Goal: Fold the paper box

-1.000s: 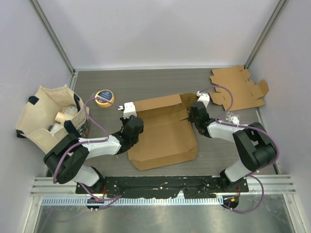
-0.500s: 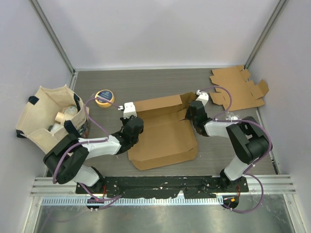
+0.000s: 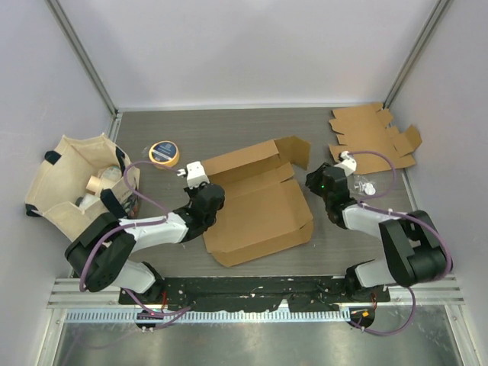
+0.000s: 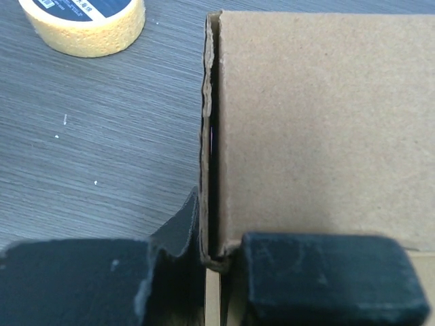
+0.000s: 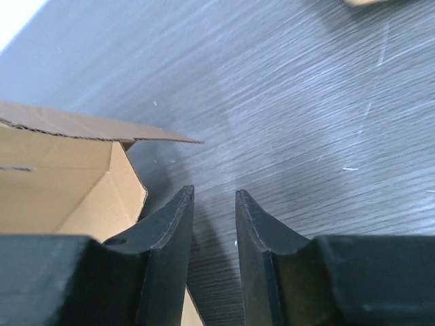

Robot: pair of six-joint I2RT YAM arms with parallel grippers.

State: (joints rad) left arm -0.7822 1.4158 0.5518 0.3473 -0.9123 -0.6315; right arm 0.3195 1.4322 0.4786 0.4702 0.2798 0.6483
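Half done, I judge: paper box (image 3: 259, 217) mid-table, far wall and right flap raised, other sides flat. Left gripper (image 4: 216, 238) pinches its far-left corner; right gripper (image 5: 214, 204) beside it, slightly parted, empty.

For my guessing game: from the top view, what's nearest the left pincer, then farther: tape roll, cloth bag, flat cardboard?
1. Tape roll, just left of the left pincer.
2. Cloth bag, far left.
3. Flat cardboard, back right.

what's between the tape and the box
Only bare table lies between the tape and the box; the left wrist view shows it plainly.
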